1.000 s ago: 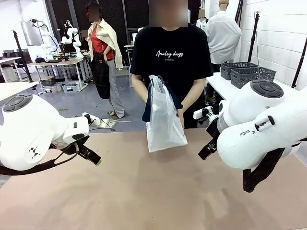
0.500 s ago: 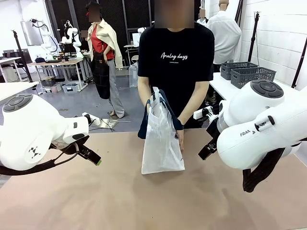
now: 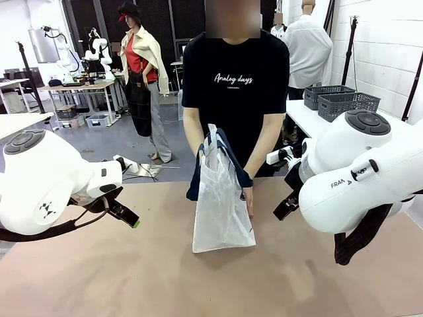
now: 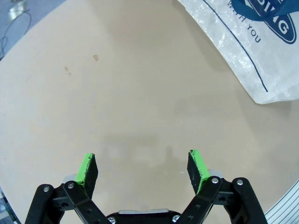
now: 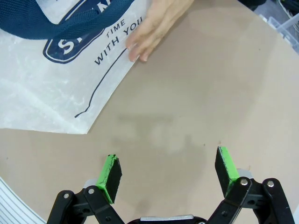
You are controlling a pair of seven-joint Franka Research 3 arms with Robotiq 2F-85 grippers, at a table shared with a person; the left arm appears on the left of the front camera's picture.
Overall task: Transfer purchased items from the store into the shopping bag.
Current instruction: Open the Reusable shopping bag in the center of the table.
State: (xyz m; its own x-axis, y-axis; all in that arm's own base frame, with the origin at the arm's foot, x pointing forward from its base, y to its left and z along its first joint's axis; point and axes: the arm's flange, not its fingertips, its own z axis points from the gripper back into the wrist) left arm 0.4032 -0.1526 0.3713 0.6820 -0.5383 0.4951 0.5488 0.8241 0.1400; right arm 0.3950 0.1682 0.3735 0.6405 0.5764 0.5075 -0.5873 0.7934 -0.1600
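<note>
A hand (image 5: 156,25) touches the upright shopping bag (image 3: 221,211) on the table (image 3: 132,277)

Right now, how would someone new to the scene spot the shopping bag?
Start at the tan tabletop and look to its middle, in front of the person in the black T-shirt. There stands a tall translucent whitish plastic bag, steadied by the person's hand. Its dark navy strap handles and navy lettering set it apart from the dark grey slotted baskets on the side table behind.
</note>
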